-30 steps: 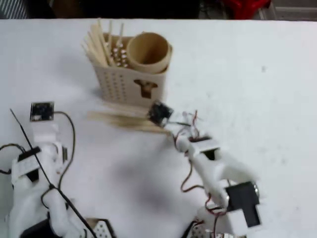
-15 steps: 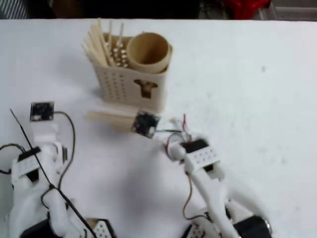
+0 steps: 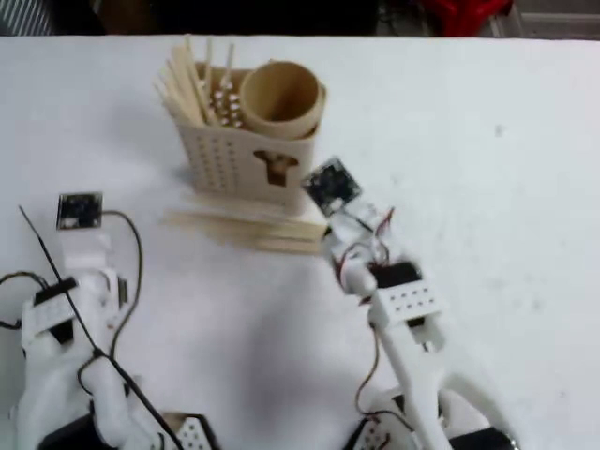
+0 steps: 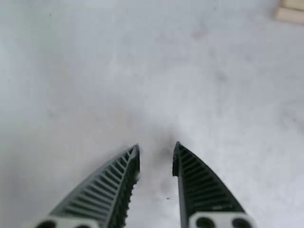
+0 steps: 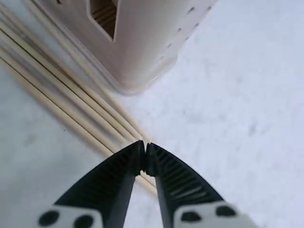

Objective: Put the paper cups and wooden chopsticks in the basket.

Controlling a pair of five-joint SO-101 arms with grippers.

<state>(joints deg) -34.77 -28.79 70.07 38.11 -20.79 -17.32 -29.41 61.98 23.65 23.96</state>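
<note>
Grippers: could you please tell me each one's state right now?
Left gripper: open, empty.
Right gripper: shut, over the ends of the loose chopsticks.

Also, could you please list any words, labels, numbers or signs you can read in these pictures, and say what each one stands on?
No text can be read anywhere.
On the basket: the dark shape on its front is a cut-out hole, not print.
On the paper cup: plain, no lettering visible.
On the left arm's dark square board and the right arm's dark square board: any marking is too blurred to read.
</note>
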